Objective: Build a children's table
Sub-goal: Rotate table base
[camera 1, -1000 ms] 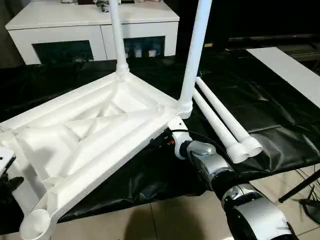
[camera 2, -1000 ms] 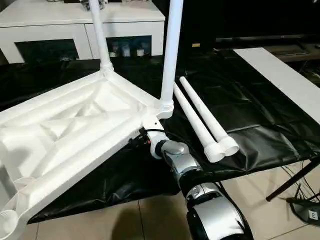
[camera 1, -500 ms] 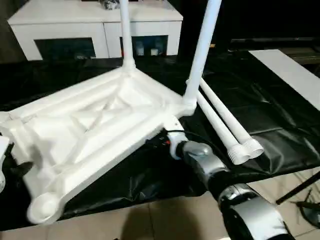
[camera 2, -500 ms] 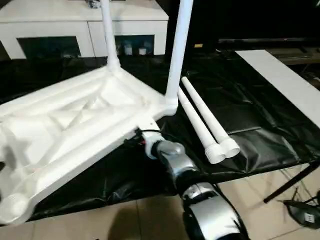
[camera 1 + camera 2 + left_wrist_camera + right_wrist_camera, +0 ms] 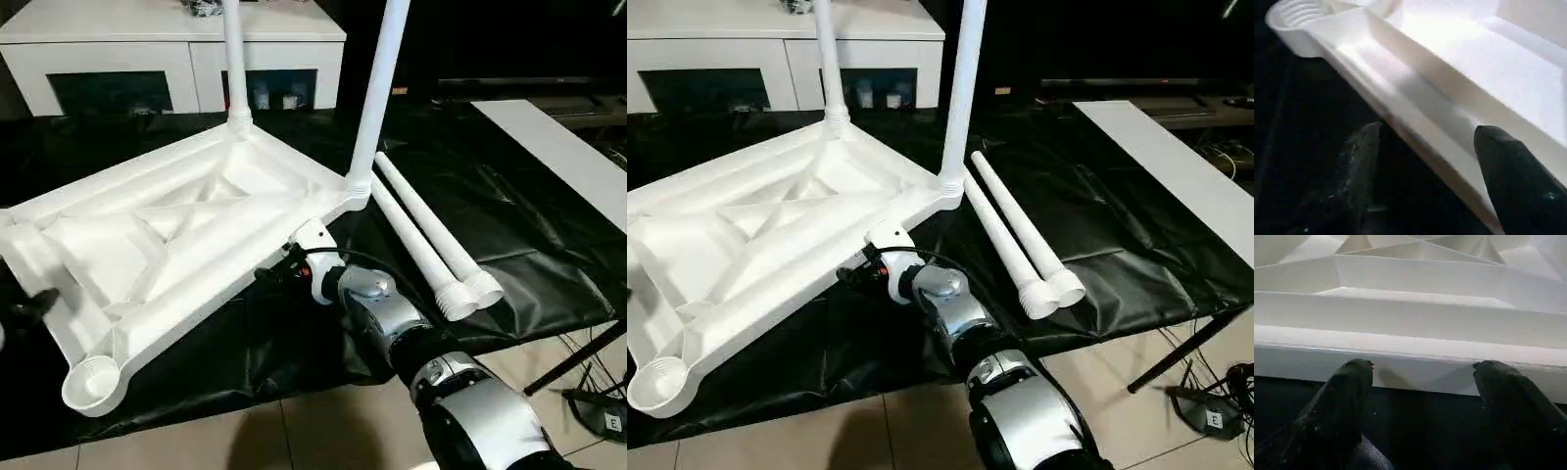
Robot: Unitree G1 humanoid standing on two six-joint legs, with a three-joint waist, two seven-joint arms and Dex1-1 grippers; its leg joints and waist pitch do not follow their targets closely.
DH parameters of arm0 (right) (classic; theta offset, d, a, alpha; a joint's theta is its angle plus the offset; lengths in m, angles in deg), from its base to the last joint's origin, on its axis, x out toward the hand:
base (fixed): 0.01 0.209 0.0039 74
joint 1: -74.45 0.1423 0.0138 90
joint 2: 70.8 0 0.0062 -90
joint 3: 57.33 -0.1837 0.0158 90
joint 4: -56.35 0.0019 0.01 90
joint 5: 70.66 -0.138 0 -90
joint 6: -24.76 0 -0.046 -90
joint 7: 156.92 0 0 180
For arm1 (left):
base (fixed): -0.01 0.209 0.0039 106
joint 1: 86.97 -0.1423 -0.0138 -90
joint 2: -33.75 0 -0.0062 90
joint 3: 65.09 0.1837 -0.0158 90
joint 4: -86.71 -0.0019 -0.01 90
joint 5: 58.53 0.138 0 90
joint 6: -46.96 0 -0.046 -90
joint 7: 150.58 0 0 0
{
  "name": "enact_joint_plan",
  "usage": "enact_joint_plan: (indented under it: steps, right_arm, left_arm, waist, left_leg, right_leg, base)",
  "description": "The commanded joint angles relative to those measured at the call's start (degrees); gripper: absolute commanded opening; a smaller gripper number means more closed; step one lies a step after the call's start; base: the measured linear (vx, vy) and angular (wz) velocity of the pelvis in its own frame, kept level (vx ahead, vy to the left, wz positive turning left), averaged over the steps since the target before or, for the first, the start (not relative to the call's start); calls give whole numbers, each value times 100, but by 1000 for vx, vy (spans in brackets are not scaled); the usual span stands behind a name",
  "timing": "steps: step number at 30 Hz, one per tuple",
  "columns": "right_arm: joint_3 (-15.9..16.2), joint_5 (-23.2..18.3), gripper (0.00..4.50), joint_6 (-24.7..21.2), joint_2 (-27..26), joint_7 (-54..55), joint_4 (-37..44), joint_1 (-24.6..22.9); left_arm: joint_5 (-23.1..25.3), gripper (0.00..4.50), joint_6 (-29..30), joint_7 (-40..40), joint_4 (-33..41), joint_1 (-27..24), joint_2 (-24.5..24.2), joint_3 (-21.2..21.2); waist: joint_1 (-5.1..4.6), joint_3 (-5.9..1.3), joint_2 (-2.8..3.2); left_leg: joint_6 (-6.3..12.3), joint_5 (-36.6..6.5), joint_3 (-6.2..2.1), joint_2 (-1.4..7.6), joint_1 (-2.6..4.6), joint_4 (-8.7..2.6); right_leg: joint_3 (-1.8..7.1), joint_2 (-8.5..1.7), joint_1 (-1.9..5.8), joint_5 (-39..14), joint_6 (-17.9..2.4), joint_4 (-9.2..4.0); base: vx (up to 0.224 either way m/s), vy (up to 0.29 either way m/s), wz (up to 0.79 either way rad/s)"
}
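The children's table lies upside down on the black sheet: its white ribbed tabletop point(image 5: 186, 235) has two legs point(image 5: 377, 88) standing in the far corner sockets. An empty round socket point(image 5: 93, 382) faces up at the near left corner. Two loose legs point(image 5: 426, 240) lie side by side to the right. My left gripper point(image 5: 1425, 132) is open at the tabletop's left rim, with its fingers point(image 5: 1359, 156) spread on either side of the edge. My right gripper point(image 5: 1422, 367) is open too, low against the tabletop's near long edge and just in front of it.
A white cabinet point(image 5: 147, 54) with glass doors stands behind the sheet. A long white board point(image 5: 558, 147) lies at the far right. Tiled floor point(image 5: 245, 441) runs along the near edge, with a stand's black legs point(image 5: 588, 382) at the right.
My left gripper's fingers have spread apart at the rim. The tabletop now lies farther back on the sheet. The right arm stays under the near edge, and the camera has shifted.
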Motion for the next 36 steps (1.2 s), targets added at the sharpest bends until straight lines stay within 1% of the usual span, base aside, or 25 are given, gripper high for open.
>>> enact_joint_plan:
  steps: [1,3,4,7,9,11,14,15,16,18,19,20,21,22,23,24,25,26,27,28,31,32,33,34,36]
  right_arm:
    - [-6,26,369,86,19,-29,43,100]
    - [5,24,369,93,21,-29,48,93]
    - [13,24,369,100,22,-29,60,85]
    - [0,22,369,121,39,-21,79,62]
    - [-19,25,369,138,49,-8,70,55]
    - [-40,25,369,146,72,10,52,49]
    - [-38,36,369,150,103,30,31,40]
    - [-33,43,369,150,110,39,25,39]
    - [-22,60,369,153,119,60,6,44]
    - [2,118,369,124,134,179,-74,80]
    - [42,212,369,90,157,380,-154,130]
    - [54,298,369,30,180,669,-276,215]
    - [48,306,369,17,183,722,-300,233]
    - [20,300,369,-8,180,807,-354,279]
    - [3,286,369,-13,171,816,-380,306]
    - [3,286,369,-13,171,816,-380,306]
    - [2,278,369,-9,129,781,-430,359]
    - [12,274,369,5,106,730,-443,368]
    - [12,274,369,5,106,730,-443,368]
    - [21,284,369,40,62,655,-471,371]
    - [71,312,369,131,-24,497,-507,344]
    - [71,312,369,131,-24,497,-507,344]
    - [71,312,369,131,-24,497,-507,344]
    - [110,313,369,186,-68,380,-495,298]
    - [130,307,369,229,-91,288,-483,264]
  left_arm:
    - [22,383,45,45,-122,85,-55,-74]
    - [102,392,80,227,-225,122,-73,-87]
    - [293,413,-2,594,-482,200,-97,-103]
    - [585,429,-440,1229,-1056,349,-89,-212]
    - [699,445,-601,1443,-1227,387,-81,-261]
    - [750,445,-775,1582,-1410,415,-65,-300]
    - [799,445,-820,1483,-1497,336,-42,-93]
    - [790,445,-801,1418,-1496,317,-22,-23]
    - [766,445,-750,1251,-1459,270,15,135]
    - [764,445,-729,960,-1368,185,102,473]
    - [729,445,-714,788,-1196,139,200,665]
    - [686,445,-690,628,-935,108,340,914]
    - [677,445,-689,593,-867,100,367,970]
    - [626,445,-685,455,-723,83,420,1107]
    - [591,445,-562,367,-588,49,427,1225]
    - [591,445,-562,367,-588,49,427,1225]
    - [388,445,-317,-145,-134,-136,334,1622]
    - [348,445,-380,-419,66,-245,238,1805]
    - [348,445,-380,-419,66,-245,238,1805]
    - [250,445,-448,-811,388,-388,139,1977]
    - [-78,445,-375,-1478,1153,-667,-43,2268]
    - [-78,445,-375,-1478,1153,-667,-43,2268]
    - [-78,445,-375,-1478,1153,-667,-43,2268]
    - [-303,445,-260,-1775,1682,-816,-141,2457]
    - [-410,445,-163,-1843,1962,-820,-134,2569]
  waist:
    - [-5,-319,236]
    - [-6,-315,241]
    - [-2,-318,255]
    - [-9,-310,238]
    - [-6,-325,240]
    - [-9,-340,241]
    - [5,-339,240]
    - [8,-335,243]
    - [24,-326,229]
    - [40,-309,237]
    - [49,-309,246]
    - [63,-310,239]
    - [61,-307,238]
    - [76,-297,221]
    - [94,-303,229]
    - [104,-296,232]
    - [116,-302,233]
    - [118,-304,228]
    - [118,-304,228]
    - [127,-307,228]
    - [121,-297,221]
    - [129,-294,229]
    - [122,-288,233]
    - [116,-290,229]
    - [97,-275,220]
  left_leg:
    - [-79,-1246,-10,82,120,-483]
    - [-82,-1312,-6,80,124,-486]
    - [-92,-1390,-14,81,132,-490]
    - [-79,-1480,-25,72,123,-497]
    - [-79,-1404,-36,85,124,-496]
    - [-65,-1246,-29,82,126,-476]
    - [-30,-1171,-27,85,124,-473]
    - [-35,-1217,-23,88,129,-476]
    - [-60,-1362,-21,101,142,-489]
    - [-106,-1491,-21,107,144,-506]
    - [-160,-1561,-26,122,144,-514]
    - [-193,-1565,-20,124,164,-517]
    - [-213,-1568,-16,123,164,-513]
    - [-208,-1681,-1,113,161,-516]
    - [-215,-1672,-11,103,156,-505]
    - [-217,-1707,-11,106,156,-518]
    - [-234,-1715,-18,112,152,-519]
    - [-225,-1653,-18,112,140,-520]
    - [-225,-1653,-18,112,140,-520]
    - [-197,-1591,-11,106,140,-511]
    - [-190,-1593,-4,110,127,-521]
    - [-197,-1612,4,107,140,-515]
    - [-217,-1647,1,108,129,-526]
    - [-243,-1727,-10,115,124,-532]
    - [-258,-1815,-5,119,128,-537]
  right_leg:
    - [183,-260,207,98,-1459,-308]
    - [183,-254,200,40,-1454,-311]
    - [183,-250,200,-20,-1415,-315]
    - [189,-251,209,-122,-1336,-337]
    - [188,-270,223,-57,-1331,-330]
    - [183,-268,219,157,-1379,-309]
    - [177,-273,217,249,-1447,-298]
    - [176,-274,208,196,-1455,-303]
    - [180,-282,194,21,-1461,-322]
    - [187,-287,176,-166,-1453,-334]
    - [190,-293,175,-231,-1451,-335]
    - [185,-297,166,-251,-1452,-351]
    - [188,-300,160,-265,-1475,-343]
    - [197,-294,156,-408,-1432,-363]
    - [199,-301,166,-433,-1397,-348]
    - [201,-297,160,-481,-1342,-357]
    - [201,-305,165,-500,-1306,-357]
    - [197,-295,167,-447,-1308,-351]
    - [197,-295,167,-447,-1308,-351]
    - [200,-288,162,-360,-1316,-343]
    - [200,-280,159,-389,-1330,-342]
    - [203,-278,146,-402,-1337,-345]
    - [202,-273,149,-433,-1333,-339]
    - [202,-289,161,-501,-1325,-335]
    - [201,-270,146,-594,-1302,-352]
  base:
    - [0,0,0]
    - [0,0,0]
    - [0,0,0]
    - [0,0,0]
    - [0,0,0]
    - [0,0,0]
    - [0,0,0]
    - [0,0,0]
    - [0,0,0]
    - [0,0,0]
    - [0,0,0]
    - [0,0,0]
    - [0,0,0]
    - [0,0,0]
    - [0,0,0]
    - [0,0,0]
    - [0,0,0]
    - [0,0,0]
    - [0,0,0]
    - [0,0,0]
    - [0,0,0]
    - [0,0,0]
    - [0,0,0]
    - [0,0,0]
    - [0,0,0]
